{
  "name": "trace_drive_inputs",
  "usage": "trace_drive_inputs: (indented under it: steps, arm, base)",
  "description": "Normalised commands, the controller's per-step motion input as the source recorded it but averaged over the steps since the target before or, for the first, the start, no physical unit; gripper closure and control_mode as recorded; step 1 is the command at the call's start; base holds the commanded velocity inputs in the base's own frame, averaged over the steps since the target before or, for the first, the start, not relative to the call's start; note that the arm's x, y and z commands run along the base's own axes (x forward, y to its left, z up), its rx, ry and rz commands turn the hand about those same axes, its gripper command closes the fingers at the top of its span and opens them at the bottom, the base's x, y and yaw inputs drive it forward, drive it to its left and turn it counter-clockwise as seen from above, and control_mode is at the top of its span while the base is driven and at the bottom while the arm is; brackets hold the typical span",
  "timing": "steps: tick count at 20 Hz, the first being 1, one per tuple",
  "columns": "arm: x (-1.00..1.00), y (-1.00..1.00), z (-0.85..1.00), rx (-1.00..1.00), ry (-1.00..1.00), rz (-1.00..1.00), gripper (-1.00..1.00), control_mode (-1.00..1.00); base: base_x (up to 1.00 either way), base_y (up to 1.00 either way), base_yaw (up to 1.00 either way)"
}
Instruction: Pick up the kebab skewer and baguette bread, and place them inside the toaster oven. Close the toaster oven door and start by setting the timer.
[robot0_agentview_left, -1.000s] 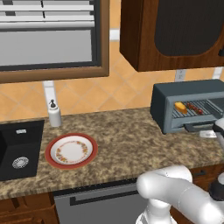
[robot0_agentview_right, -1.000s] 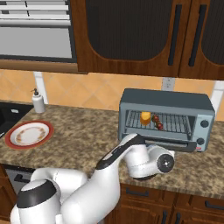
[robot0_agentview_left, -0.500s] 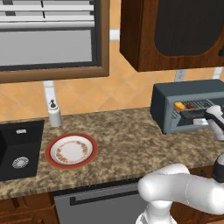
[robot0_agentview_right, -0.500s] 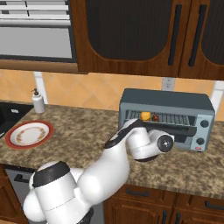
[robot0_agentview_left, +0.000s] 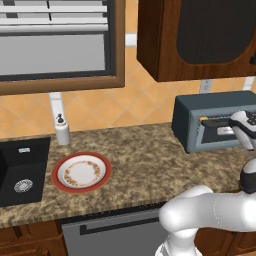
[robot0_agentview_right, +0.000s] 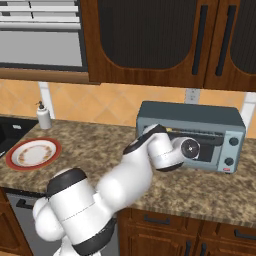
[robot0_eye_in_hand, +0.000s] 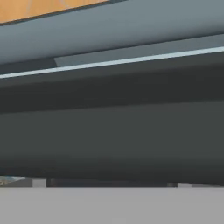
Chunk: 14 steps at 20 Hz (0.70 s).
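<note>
One toaster oven (robot0_agentview_right: 190, 137) sits on the speckled granite counter (robot0_agentview_left: 145, 165), and I place everything else by it. It stands under the dark wooden cabinets (robot0_agentview_right: 165, 42), against the orange tiled wall. The toaster oven door (robot0_agentview_right: 197, 142) is nearly shut, with only a narrow gap at the top, and the robot's hand presses close against its dark bar handle (robot0_agentview_left: 215, 121). The gripper's fingers are spread wide and hold nothing. Two round knobs (robot0_agentview_right: 231, 151) sit on the oven's right panel, above a small red mark too small to read. Well to the oven's left lie a red-rimmed plate (robot0_agentview_left: 81, 172), a soap dispenser (robot0_agentview_left: 62, 130) and a black sink (robot0_agentview_left: 20, 170). The skewer is hidden from me, but a bit of the bread still shows through the gap.
</note>
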Motion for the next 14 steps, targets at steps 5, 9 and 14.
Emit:
trace_drive_inputs:
  steps: [5, 9, 14]
  arm:
    - [0.42, 0.0, 0.01, 0.0, 0.04, 0.0, -1.0, -1.0]
    - [0.49, 0.0, 0.0, 0.0, 0.01, 0.0, -1.0, -1.0]
    - [0.33, 0.0, 0.0, 0.0, 0.01, 0.0, -1.0, -1.0]
  base:
    - [0.0, 0.0, 0.0]
    - [0.0, 0.0, 0.0]
    - [0.0, 0.0, 0.0]
